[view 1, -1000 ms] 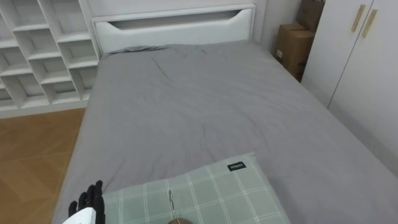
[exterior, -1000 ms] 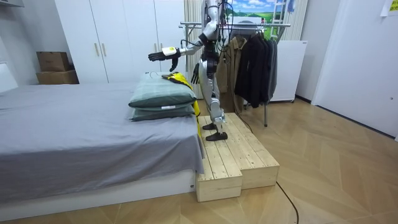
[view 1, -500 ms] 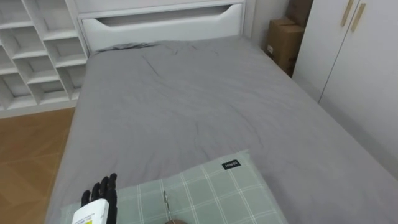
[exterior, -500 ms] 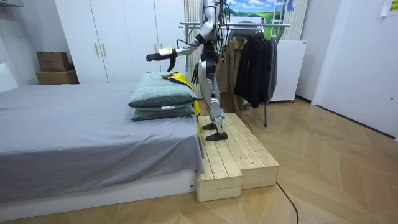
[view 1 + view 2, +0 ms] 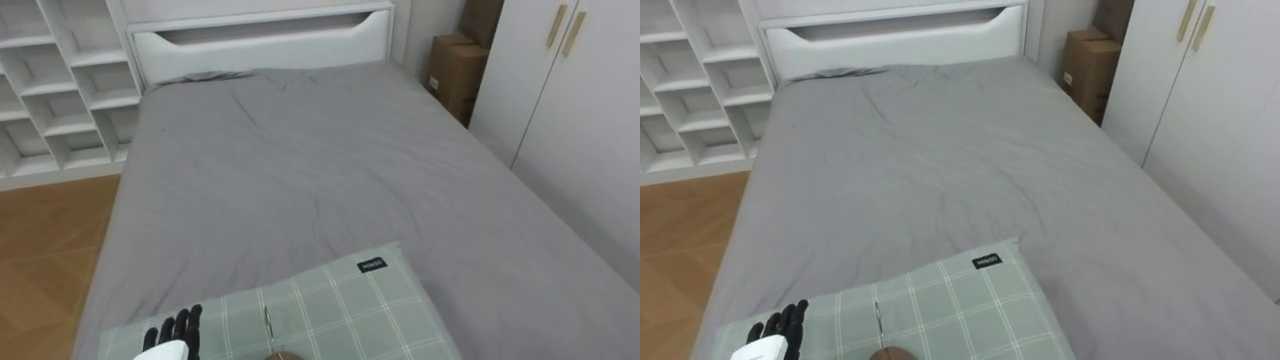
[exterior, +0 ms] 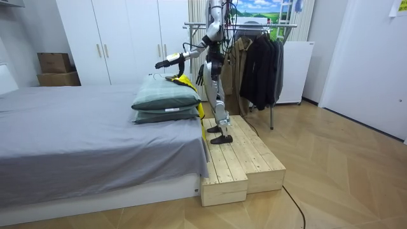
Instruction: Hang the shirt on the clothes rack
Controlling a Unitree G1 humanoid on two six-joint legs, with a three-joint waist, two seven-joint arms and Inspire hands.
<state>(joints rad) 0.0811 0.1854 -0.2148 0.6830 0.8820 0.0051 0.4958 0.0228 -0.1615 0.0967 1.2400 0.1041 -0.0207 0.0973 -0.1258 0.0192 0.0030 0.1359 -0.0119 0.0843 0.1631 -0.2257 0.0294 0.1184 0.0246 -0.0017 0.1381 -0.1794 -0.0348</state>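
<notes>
Lowered since half a second ago, straight, slightly spread fingers (image 5: 185, 322) of the left hand (image 5: 170, 340) hold nothing above the pillow (image 5: 340, 310), at its 7 o'clock corner. In the room view the yellow garment (image 6: 181, 81) lies on the pillow at 4 o'clock from that hand; the right hand (image 6: 200, 75) hangs by the hip, its state impossible to tell.

Grey-sheeted bed (image 5: 300, 190) runs away from robot; white headboard (image 5: 265, 45) at far end. Two stacked green pillows (image 6: 164, 99) on bed's near end. Yellow garment (image 6: 183, 81) on top pillow's edge nearest robot. Left hand (image 5: 175, 335) above top pillow's near left corner. White cubby shelving (image 5: 60, 90) left of bed. Brown cardboard boxes (image 5: 455, 75) beyond bed's far right corner. White wardrobe (image 5: 570, 110) along right side. Robot on pale wooden platform (image 6: 238, 162) against bed's near end. Metal clothes rack with dark coats (image 6: 257, 60) behind robot.
</notes>
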